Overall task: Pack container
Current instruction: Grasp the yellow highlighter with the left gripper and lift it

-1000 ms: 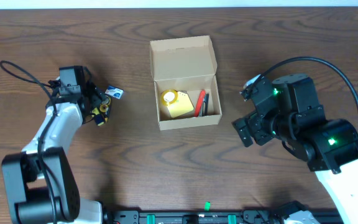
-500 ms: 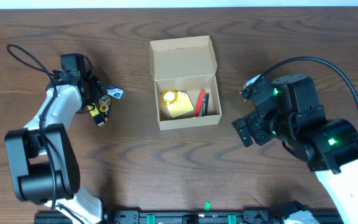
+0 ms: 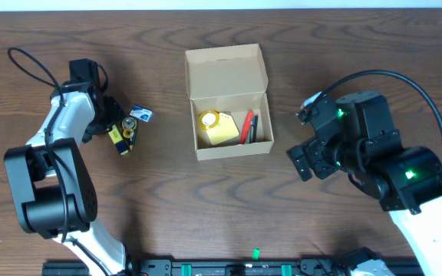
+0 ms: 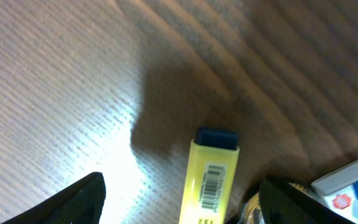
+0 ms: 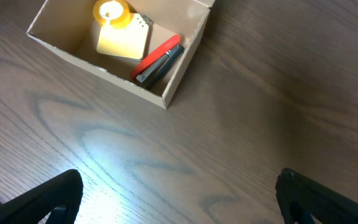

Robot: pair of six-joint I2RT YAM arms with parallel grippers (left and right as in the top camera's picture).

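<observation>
The tan cardboard container [image 3: 198, 84] stands open at the table's middle, lid flap lying back. Inside are a yellow tape roll [image 3: 209, 119], a yellow note pad [image 3: 222, 132], a red pen [image 3: 246, 126] and a dark pen [image 3: 255, 128]; the box also shows in the right wrist view [image 5: 176, 84]. My left gripper [image 3: 113, 126] is open, low over a yellow glue stick [image 4: 213, 183] with a dark cap, which lies between its fingers. A small white and blue eraser [image 3: 140, 115] and a correction tape dispenser lie beside it. My right gripper [image 3: 305, 157] is open and empty, right of the box.
The table is dark wood. My right arm's body [image 3: 374, 153] fills the right side, with a black cable arcing over it. My left arm [image 3: 60, 146] runs down the left side. A rail lies along the front edge.
My left gripper has shifted a little left and back over the glue stick and its wrist has turned. The right arm and the box have not moved.
</observation>
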